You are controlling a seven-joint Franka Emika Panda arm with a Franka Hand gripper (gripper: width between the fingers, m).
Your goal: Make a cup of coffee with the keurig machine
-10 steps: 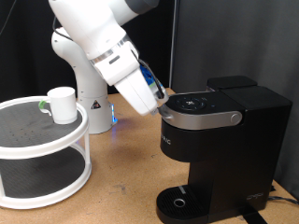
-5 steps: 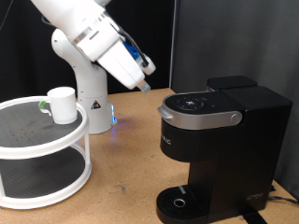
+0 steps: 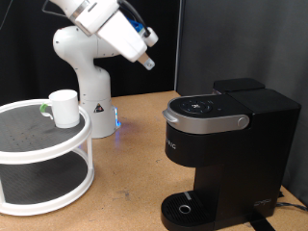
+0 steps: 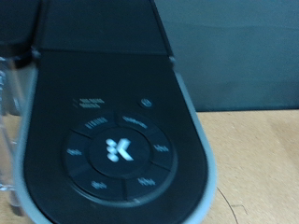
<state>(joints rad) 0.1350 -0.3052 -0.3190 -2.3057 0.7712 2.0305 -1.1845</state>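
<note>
The keurig machine (image 3: 229, 144) stands at the exterior view's right, black and boxy, with its silver-rimmed lid (image 3: 205, 111) down and its round drip tray (image 3: 187, 209) bare. The wrist view looks down on the lid and its ring of buttons (image 4: 114, 149). The white cup (image 3: 64, 108) stands on the top tier of a white round rack (image 3: 29, 154) at the exterior view's left. My gripper (image 3: 147, 62) hangs high in the air, up and to the left of the machine, touching nothing. No fingers show in the wrist view.
The white robot base (image 3: 89, 82) stands behind the rack, with a blue light near its foot. The cup on the rack has a green handle. The wooden table (image 3: 130, 183) lies between rack and machine. A black curtain forms the backdrop.
My gripper has risen from the machine's lid handle and moved up and to the exterior view's left, away from the machine. The lid stays down. The cup has not moved.
</note>
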